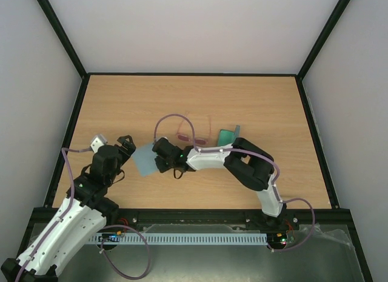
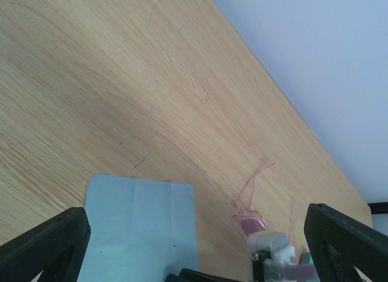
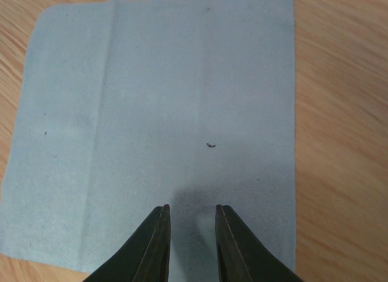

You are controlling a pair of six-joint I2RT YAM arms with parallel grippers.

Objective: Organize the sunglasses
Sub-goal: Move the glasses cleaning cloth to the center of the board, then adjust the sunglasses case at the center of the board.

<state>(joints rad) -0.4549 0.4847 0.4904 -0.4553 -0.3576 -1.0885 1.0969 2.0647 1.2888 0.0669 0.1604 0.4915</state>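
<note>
Two slim fingers of the right end effector [image 3: 191, 210] stand a narrow gap apart with nothing between them, poised over the lower part of a light-blue cloth [image 3: 157, 100] that lies flat on the wooden surface [image 1: 242, 100]. The left end effector [image 2: 194, 245], spread wide and empty, hangs just left of that cloth in the overhead view. The sunglasses [image 1: 193, 136] lie at centre frame, just above the right arm's wrist, temple arms unfolded and touched by neither arm. To their right a teal case [image 1: 228, 136] peeks from behind the right arm.

By this evidence the job looks barely begun. The glasses are unfolded and outside the case, and the cloth is not lifted.

Most of the case is hidden by the arm, so it is hard to say whether it stands open. The thin frame nearly melts into the wood grain, and in the left wrist view the right arm hides part of the glasses.
</note>
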